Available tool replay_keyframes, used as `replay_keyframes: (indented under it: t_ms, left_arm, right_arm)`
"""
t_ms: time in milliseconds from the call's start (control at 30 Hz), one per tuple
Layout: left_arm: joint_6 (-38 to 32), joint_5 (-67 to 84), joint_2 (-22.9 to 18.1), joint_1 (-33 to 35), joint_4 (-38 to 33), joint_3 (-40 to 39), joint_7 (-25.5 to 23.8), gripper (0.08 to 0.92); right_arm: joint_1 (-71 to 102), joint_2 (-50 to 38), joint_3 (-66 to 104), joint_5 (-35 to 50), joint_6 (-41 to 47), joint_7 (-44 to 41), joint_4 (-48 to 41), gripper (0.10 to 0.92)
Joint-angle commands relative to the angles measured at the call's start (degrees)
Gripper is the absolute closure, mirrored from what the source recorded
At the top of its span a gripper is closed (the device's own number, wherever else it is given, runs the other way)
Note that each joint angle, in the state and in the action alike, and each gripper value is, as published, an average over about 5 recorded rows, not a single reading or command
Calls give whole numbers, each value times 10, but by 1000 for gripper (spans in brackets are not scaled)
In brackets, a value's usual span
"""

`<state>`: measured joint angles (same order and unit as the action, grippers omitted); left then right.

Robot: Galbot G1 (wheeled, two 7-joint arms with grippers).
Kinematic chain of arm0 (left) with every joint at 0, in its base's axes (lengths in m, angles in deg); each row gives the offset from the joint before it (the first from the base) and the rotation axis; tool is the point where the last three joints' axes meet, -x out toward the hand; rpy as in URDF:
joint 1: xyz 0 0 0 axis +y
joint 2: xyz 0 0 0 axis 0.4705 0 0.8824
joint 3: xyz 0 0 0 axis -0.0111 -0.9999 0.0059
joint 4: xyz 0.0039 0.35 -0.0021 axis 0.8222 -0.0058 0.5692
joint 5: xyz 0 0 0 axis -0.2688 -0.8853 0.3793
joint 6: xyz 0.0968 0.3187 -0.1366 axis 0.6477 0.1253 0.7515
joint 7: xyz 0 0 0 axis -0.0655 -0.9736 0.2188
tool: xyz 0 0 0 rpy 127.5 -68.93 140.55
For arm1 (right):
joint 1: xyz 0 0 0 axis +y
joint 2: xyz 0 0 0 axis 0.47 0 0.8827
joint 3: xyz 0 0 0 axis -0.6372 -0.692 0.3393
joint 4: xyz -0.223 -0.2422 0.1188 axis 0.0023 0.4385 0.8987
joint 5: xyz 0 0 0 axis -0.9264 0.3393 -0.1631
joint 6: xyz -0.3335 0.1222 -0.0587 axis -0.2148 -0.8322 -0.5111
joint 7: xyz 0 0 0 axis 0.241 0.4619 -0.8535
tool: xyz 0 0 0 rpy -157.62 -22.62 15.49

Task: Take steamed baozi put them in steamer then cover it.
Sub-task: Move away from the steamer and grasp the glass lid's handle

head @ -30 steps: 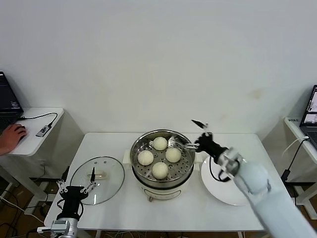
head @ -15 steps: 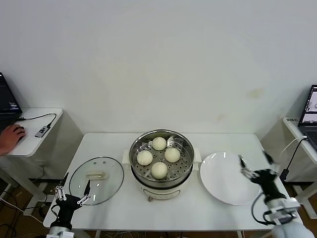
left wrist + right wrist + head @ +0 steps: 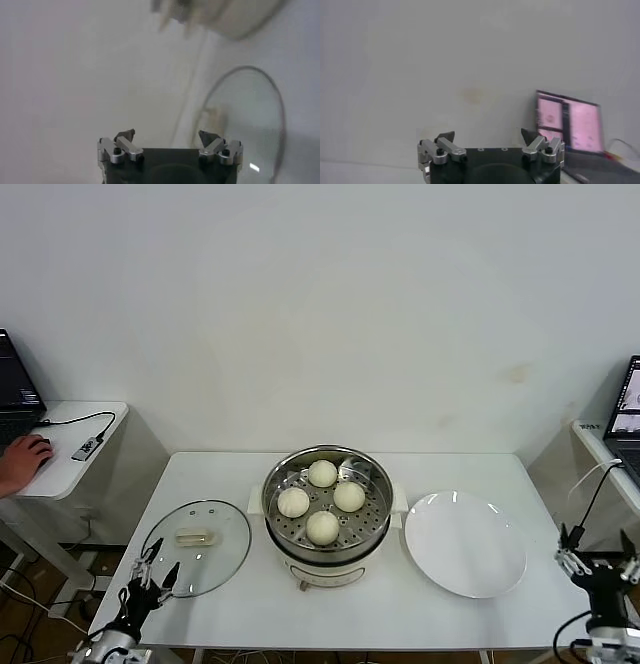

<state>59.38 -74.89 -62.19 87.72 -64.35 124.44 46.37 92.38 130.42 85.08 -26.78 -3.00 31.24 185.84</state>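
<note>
Glass lid (image 3: 197, 547) lies flat near the desk's (image 3: 250, 614) front left corner, its whitish handle up, and the left claw (image 3: 152, 567) hangs just off that corner with its jaws wide and empty. At the middle of the desk the steel steamer (image 3: 326, 502) stands uncovered, with all four buns (image 3: 322, 527) sitting on its perforated tray. Toward the right edge the white plate (image 3: 465, 542) lies bare. Beyond the front right corner the right claw (image 3: 598, 566) is wide open too, holding nothing. Loading looks finished, so covering is the step in hand: the left claw would need to close on the lid's handle, lift it, and set it squarely on the steamer's rim. A second ago the right claw was over the steamer; it has since pulled back clear of the desk, and the left claw has dropped lower.
</note>
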Motion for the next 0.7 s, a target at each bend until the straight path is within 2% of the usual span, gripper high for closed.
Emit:
replay_keyframes:
  t_ms: [33,700]
  left_arm:
    - [6,-114,22,-116,79,-47,2,177]
    - [4,-112,17,-185,160,-75,5,177]
  right_arm:
    - [24,39,31,-26,-16,15,7,203]
    - [43,44,31,-53,-28,6,6,203]
